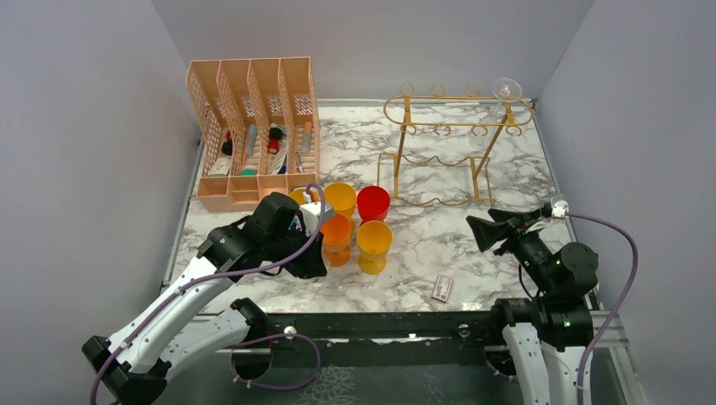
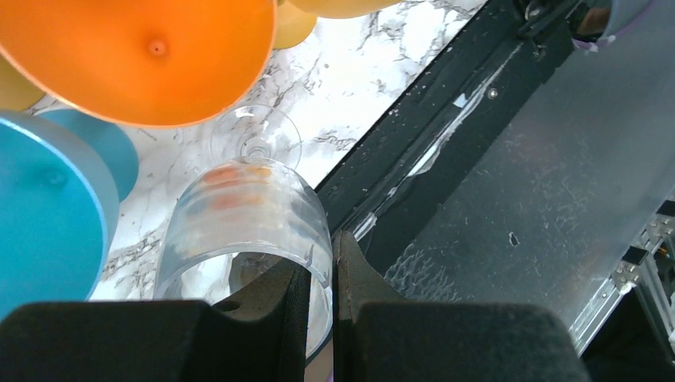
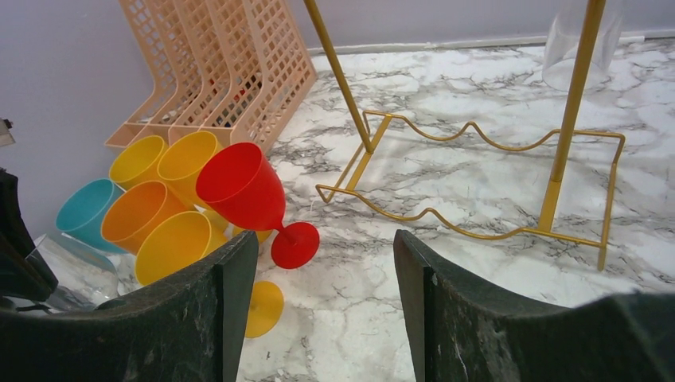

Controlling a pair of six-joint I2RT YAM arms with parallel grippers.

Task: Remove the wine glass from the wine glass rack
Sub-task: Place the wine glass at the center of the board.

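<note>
- At the near-left of the table (image 1: pixel 439 245), just beside the coloured goblets (image 1: pixel 355 224), the left tool (image 2: pixel 322 267) is pressed nearly together, pinching the rim of a clear wine glass (image 2: pixel 239 215); the glass's foot points away, toward the marble.
- On the far right end of the wine glass rack (image 3: pixel 571 119) a second clear glass (image 1: pixel 507 87) hangs upside down.
- The right tool (image 3: pixel 318 263) hovers over the near-right of the table, spread wide, facing the rack.
- A peach file organiser (image 1: pixel 253 126) stands far left.
</note>
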